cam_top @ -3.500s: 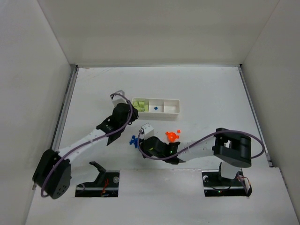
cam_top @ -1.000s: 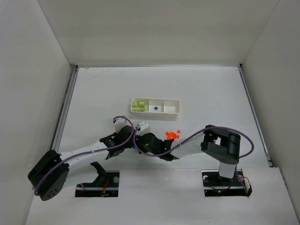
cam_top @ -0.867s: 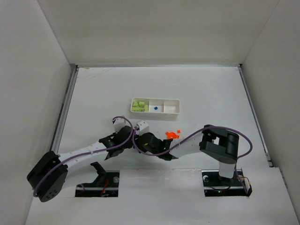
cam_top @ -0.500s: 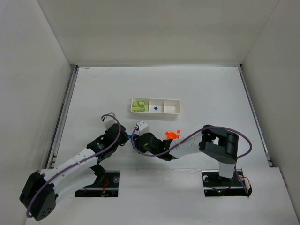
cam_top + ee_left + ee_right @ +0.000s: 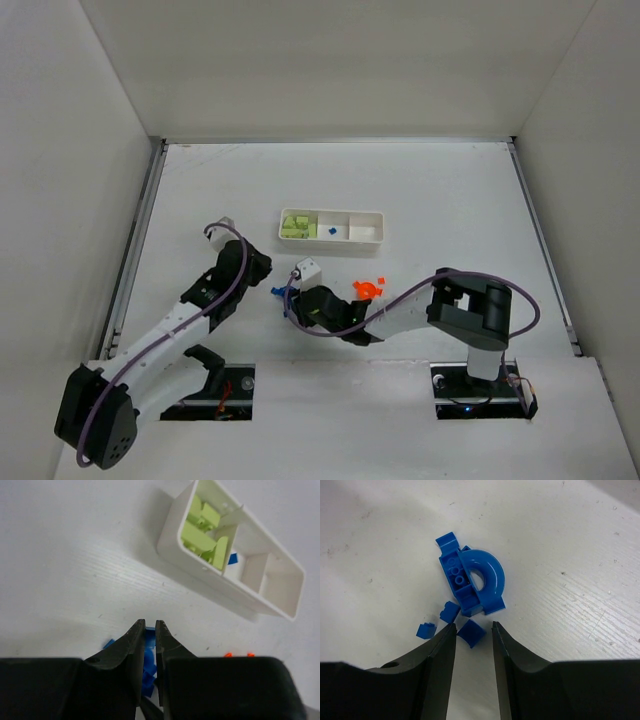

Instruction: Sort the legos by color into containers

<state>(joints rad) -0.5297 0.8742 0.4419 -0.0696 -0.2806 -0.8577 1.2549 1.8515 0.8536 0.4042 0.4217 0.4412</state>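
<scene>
Seen from above, the white desk [image 5: 420, 180] carries a long white plastic tray [image 5: 378, 226] with three square compartments in a row, lying toward the far middle. Its left compartment holds light green plastic bricks [image 5: 296, 224], and a tiny blue bit [image 5: 331, 231] lies in the middle one. Nearer the arms, a cluster of orange plastic pieces [image 5: 367, 290] sits on the desk just beside the right arm. The left hand [image 5: 266, 281] and the right hand [image 5: 293, 300] face each other over a patch of loose blue plastic pieces [image 5: 277, 291], on the near side of the tray's left end.

In the left wrist view, the left hand [image 5: 148, 625] is closed almost completely. Its two black fingers pinch a small blue brick [image 5: 149, 630] that fills the slit between them. The tray lies ahead and to the right, green bricks in its nearest compartment and the blue bit in the next.

In the right wrist view, the right hand [image 5: 472, 626] stands about half open, low over the desk. Its fingers sit on either side of a small square blue piece [image 5: 471, 633] without gripping it. Just beyond lies a blue arch-shaped piece [image 5: 490, 580] touching a studded blue brick [image 5: 456, 577], with two smaller blue scraps [image 5: 449, 612] to the left.
</scene>
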